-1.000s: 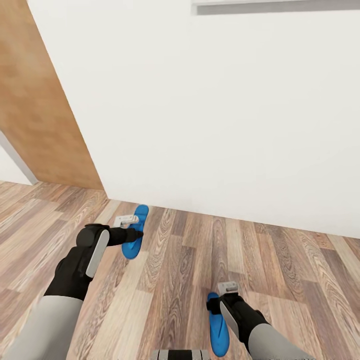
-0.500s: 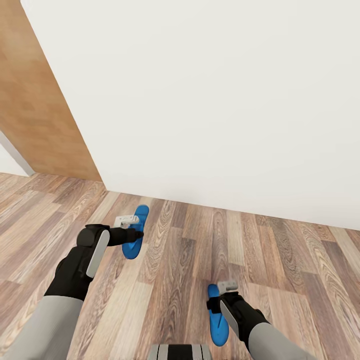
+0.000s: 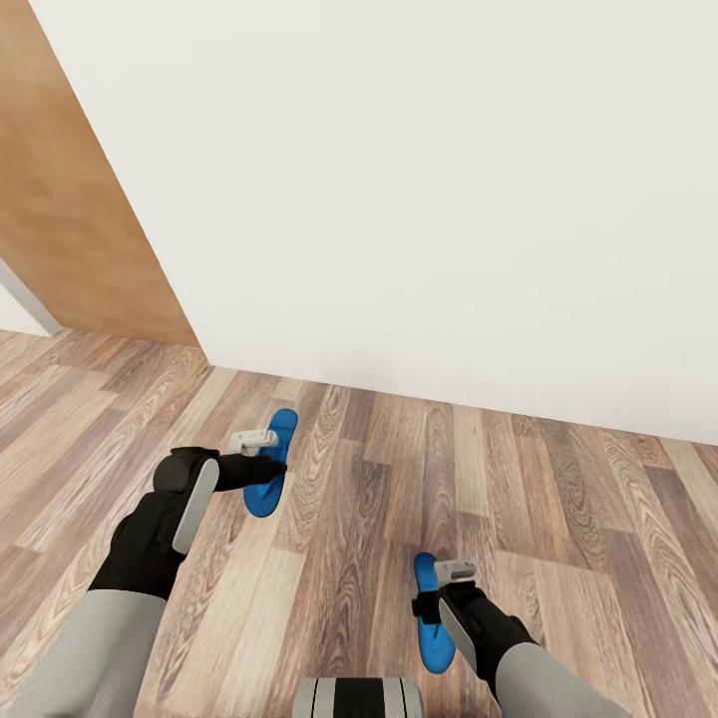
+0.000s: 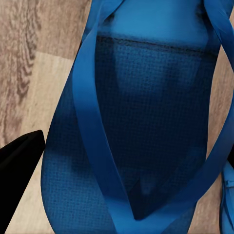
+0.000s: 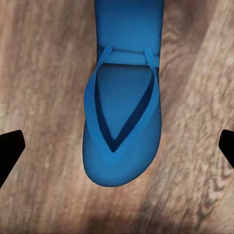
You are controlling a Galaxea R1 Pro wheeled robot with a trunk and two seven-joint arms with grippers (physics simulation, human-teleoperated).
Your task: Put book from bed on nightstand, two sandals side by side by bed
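Observation:
Two bright blue flip-flop sandals are here. My left gripper (image 3: 269, 454) is shut on one sandal (image 3: 267, 489) and carries it above the wooden floor; in the left wrist view this sandal (image 4: 146, 122) sits very close, with a black fingertip (image 4: 19, 165) beside it. The other sandal (image 3: 433, 628) lies flat on the floor under my right gripper (image 3: 446, 590), which is open. In the right wrist view that sandal (image 5: 122, 131) lies between the widely spread fingertips (image 5: 9, 146), untouched. The book, the bed and the nightstands are out of view.
A plain white wall (image 3: 419, 199) rises just ahead, meeting the plank floor (image 3: 578, 538). A light-brown wooden panel (image 3: 60, 219) stands at the left. The top of my base (image 3: 359, 696) shows at the lower edge.
The whole view has shifted: the wall's foot sits higher in the picture. The left sandal stayed with my left gripper. The right sandal slid up the picture along with the floor.

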